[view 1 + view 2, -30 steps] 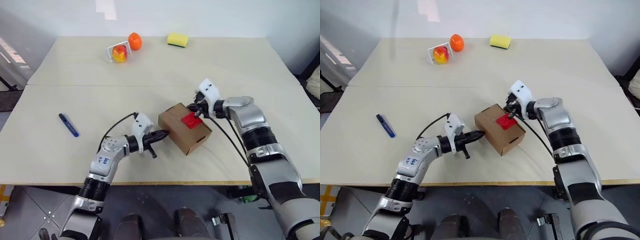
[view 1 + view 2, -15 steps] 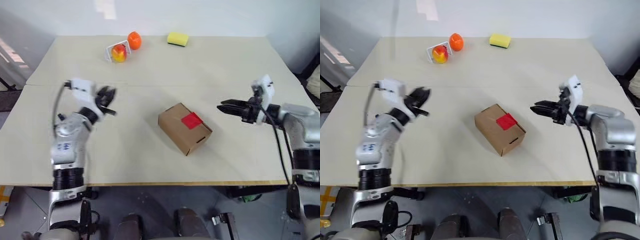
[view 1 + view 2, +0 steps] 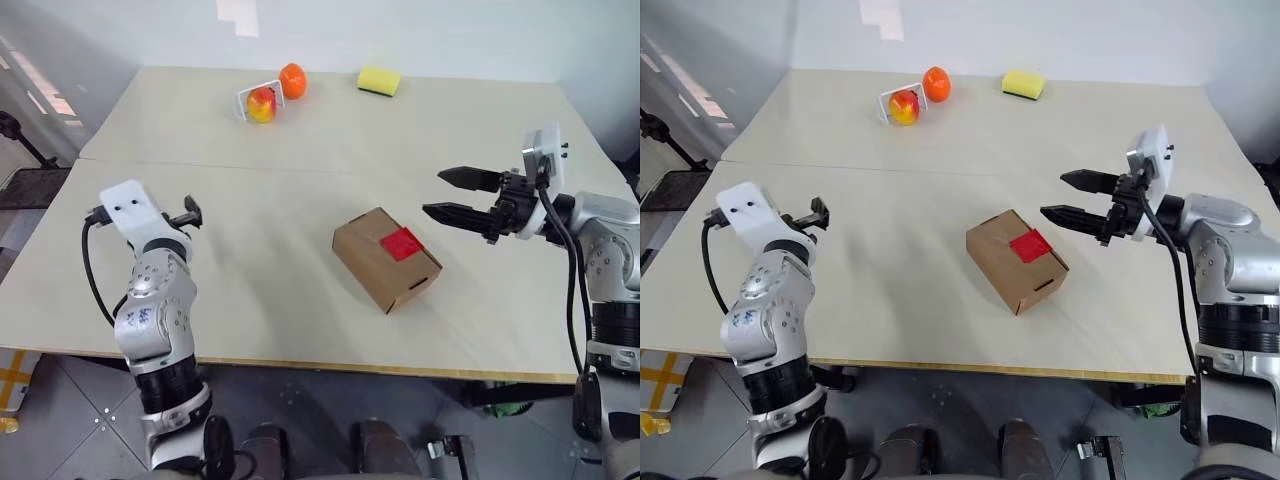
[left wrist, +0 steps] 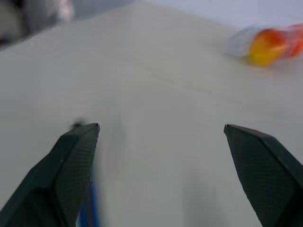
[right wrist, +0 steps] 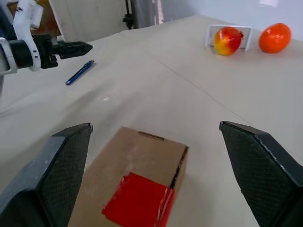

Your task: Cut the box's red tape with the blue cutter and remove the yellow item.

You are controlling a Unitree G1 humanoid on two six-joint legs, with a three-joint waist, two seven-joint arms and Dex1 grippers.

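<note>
Centre-right on the counter [image 3: 300, 130] sits the box [image 3: 385, 258], light, thin-walled, red tape [image 3: 400, 243] intact. Blue cutter [image 5: 79, 72] lies near your open left gripper [image 5: 71, 47]: slim, slippery, pinch mid-body. Right gripper [image 3: 447, 193] is open, empty.

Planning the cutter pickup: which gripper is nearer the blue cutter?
Left. The left gripper hovers open close beside the blue cutter. The right gripper, also open, hangs beyond the box on the opposite side.
</note>
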